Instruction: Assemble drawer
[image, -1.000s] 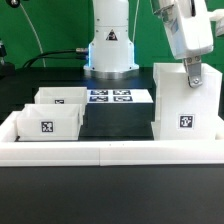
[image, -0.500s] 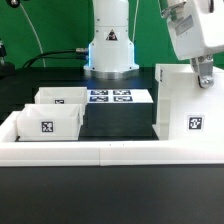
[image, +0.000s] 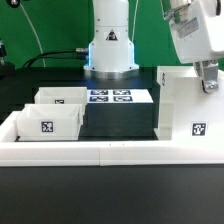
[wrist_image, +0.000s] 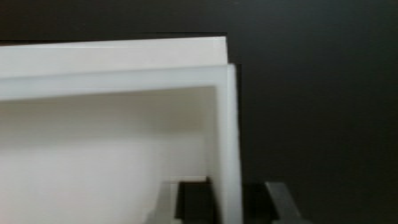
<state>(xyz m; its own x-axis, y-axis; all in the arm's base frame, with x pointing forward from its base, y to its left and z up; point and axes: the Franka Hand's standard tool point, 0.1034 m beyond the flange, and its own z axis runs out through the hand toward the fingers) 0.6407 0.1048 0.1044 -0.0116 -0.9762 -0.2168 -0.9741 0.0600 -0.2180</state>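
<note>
The tall white open-topped box (image: 190, 105) stands on the exterior view's right, its tag facing the camera. My gripper (image: 208, 82) comes down over its top edge and is shut on one thin side wall. In the wrist view that wall (wrist_image: 226, 130) runs between my two dark fingers (wrist_image: 196, 205), with my gripper (wrist_image: 235, 208) straddling it and the box's pale inside beside it. Two small open-top trays sit on the exterior view's left: one in front (image: 48, 120) with a tag, one behind it (image: 62, 97).
The marker board (image: 112, 97) lies flat in the middle at the back. The long low white border wall (image: 110, 152) runs along the front. The arm's white base (image: 110, 45) stands behind the board.
The gripper and the tall box have shifted together toward the exterior view's right. The trays have not moved.
</note>
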